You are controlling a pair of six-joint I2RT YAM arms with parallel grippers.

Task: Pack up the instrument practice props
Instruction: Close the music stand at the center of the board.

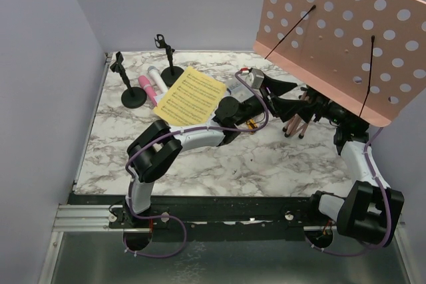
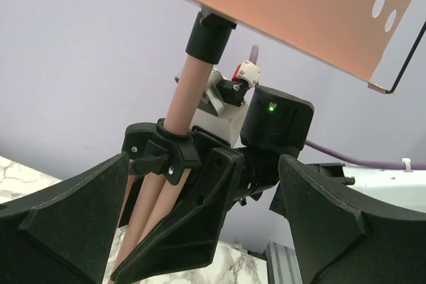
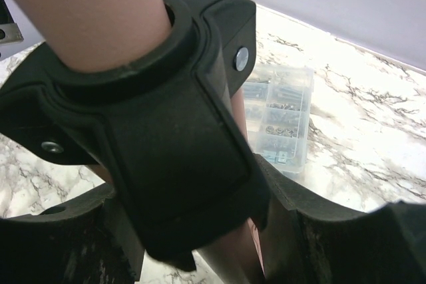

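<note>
The pink perforated music rack (image 1: 333, 24) stands tilted at the right, its tripod legs (image 1: 296, 123) folded together. My right gripper (image 1: 311, 108) is shut on the rack's black collar (image 3: 166, 131) at the top of the legs. My left gripper (image 1: 291, 96) is open beside the pole (image 2: 190, 91), its fingers (image 2: 60, 224) spread wide and touching nothing. A yellow sheet-music page (image 1: 191, 96) lies under my left arm. The pink microphone (image 1: 147, 90) and the white microphone (image 1: 158, 80) lie at the back left between two black mic holders (image 1: 133, 86) (image 1: 169, 63).
A clear plastic compartment box (image 3: 283, 124) lies on the marble table (image 1: 266, 164) below the rack. Lilac walls close in the left, back and right sides. The rack's tray overhangs the right arm.
</note>
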